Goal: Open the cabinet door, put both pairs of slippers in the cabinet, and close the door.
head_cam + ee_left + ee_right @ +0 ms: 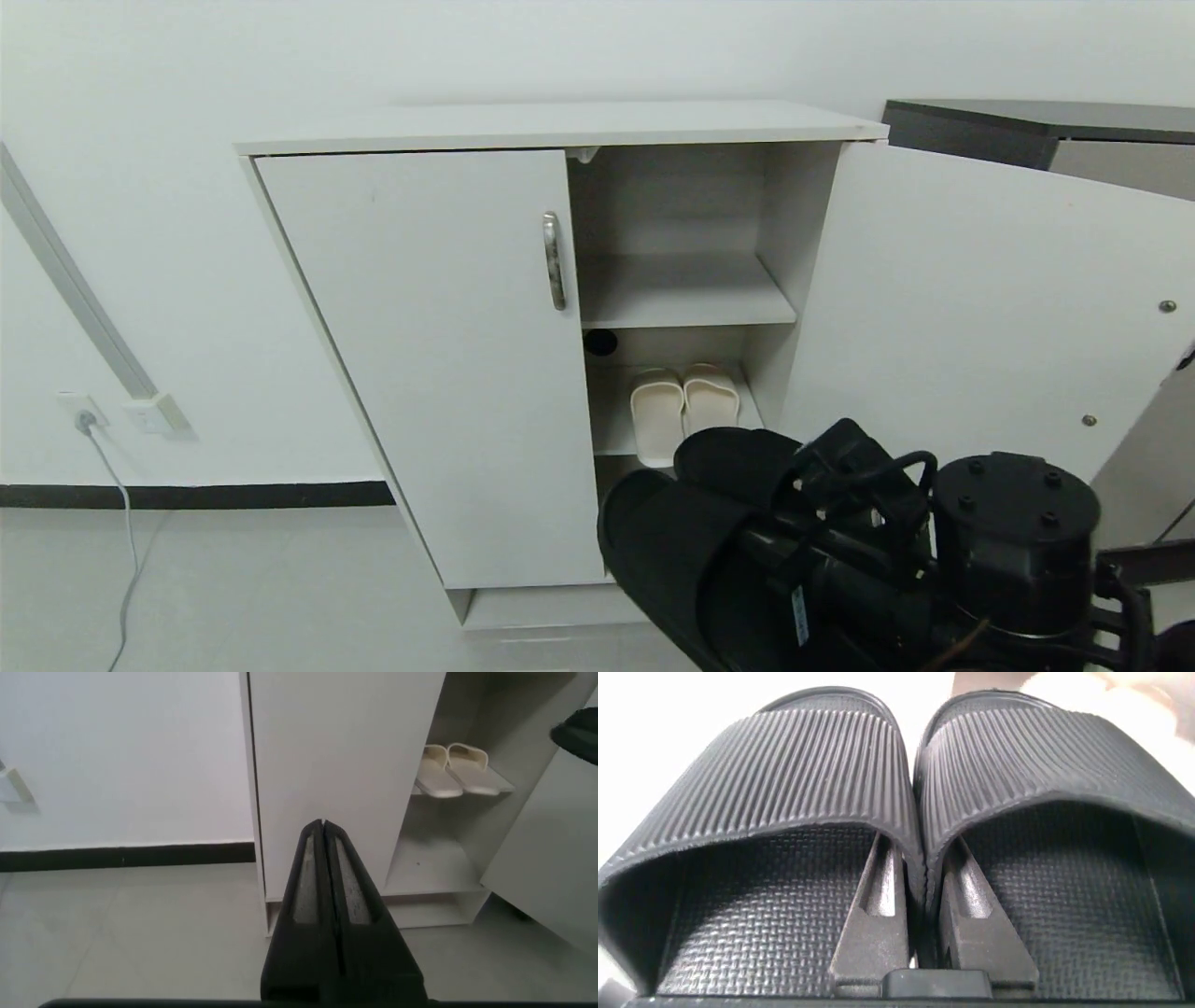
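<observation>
Pair of black slippers [691, 523] carried by the right gripper [920, 849], one finger inside each slipper, the two inner walls clenched between them. The pair lies directly around and ahead of the fingertips, in front of the cabinet [560, 126] and the lower part of its opening, not yet inside.

Orientation: the long axis of the pair runs along the fingers; the toes seem to lead away from the wrist, toward the opening, with the slippers side by side and touching.

Ahead of the toes, white slippers [684, 406] sit on the middle shelf [607, 420], their long axis running front to back. The upper shelf [681, 289] lies above them and the bottom compartment [439, 873] below. The open door [980, 308] stands to the gripper's outer side.

Left gripper [323, 887]: clenched on nothing, aimed at the cabinet's base, well apart from the pair.

Suggested technique: hold the pinch firm, advance toes first along the long axis, pass between the closed door's edge and the open door, choose a shelf free of the white pair, set the soles flat before releasing, then withdraw straight back along the same line
</observation>
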### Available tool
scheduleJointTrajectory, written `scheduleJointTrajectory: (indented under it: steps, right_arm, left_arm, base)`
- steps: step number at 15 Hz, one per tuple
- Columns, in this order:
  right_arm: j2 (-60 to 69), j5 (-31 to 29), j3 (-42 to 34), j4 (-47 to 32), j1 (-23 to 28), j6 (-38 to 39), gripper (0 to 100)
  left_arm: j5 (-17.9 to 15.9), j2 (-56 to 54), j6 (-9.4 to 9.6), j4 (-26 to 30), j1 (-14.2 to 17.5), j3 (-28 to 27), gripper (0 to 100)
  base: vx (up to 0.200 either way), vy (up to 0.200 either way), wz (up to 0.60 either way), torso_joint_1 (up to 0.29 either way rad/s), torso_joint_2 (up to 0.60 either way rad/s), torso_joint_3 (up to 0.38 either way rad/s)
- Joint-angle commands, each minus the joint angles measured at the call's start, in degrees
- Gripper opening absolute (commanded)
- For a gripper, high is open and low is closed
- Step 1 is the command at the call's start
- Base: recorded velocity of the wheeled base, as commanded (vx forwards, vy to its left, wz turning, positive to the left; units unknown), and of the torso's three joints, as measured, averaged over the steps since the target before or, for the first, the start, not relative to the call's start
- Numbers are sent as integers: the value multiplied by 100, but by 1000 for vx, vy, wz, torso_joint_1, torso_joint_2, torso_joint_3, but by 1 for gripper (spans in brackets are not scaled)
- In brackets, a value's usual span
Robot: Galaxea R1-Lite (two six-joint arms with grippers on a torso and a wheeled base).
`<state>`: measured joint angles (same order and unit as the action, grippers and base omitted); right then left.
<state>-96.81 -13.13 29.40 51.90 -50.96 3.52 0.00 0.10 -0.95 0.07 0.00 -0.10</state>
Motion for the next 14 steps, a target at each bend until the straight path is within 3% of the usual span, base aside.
scheduleJointTrajectory:
  steps: [1, 2, 3, 5, 7, 9, 12, 14]
  right_arm:
    - [-1139, -1280, 1085, -48, -301, 694, 0]
    - [-1517, -1930, 1727, -531, -292, 896, 0]
    - [-1736, -2211, 2439, -1419, -274, 1168, 0]
    - [-1649, -2414, 4003, -3959, -274, 2170, 0]
    - [-1780, -3073, 5251, -5304, -213, 2680, 0]
    - [-1763, -3143, 5365, -4856, -64, 2144, 0]
    - [-1886, -3249, 5198, -3528, 183, 1265, 0]
    - [-1930, -3249, 5075, -3221, 191, 1080, 0]
  left_arm:
    - [0, -1, -2, 1, 0, 1, 0]
    - [0, -1, -2, 1, 0, 1, 0]
    - [0, -1, -2, 1, 0, 1, 0]
    - [0, -1, -2, 1, -9, 1, 0]
    - [0, -1, -2, 1, 0, 1, 0]
    - [0, -1, -2, 1, 0, 1, 0]
    - [0, -1, -2, 1, 0, 1, 0]
    - [0, -1, -2, 1, 0, 1, 0]
  base:
    - [0, 0, 0, 0, 0, 0]
    - [0, 0, 0, 0, 0, 0]
    - [0, 0, 0, 0, 0, 0]
    - [0, 0, 0, 0, 0, 0]
    - [0, 0, 0, 0, 0, 0]
    - [0, 0, 0, 0, 0, 0]
    - [0, 0, 0, 0, 0, 0]
    - [0, 0, 0, 0, 0, 0]
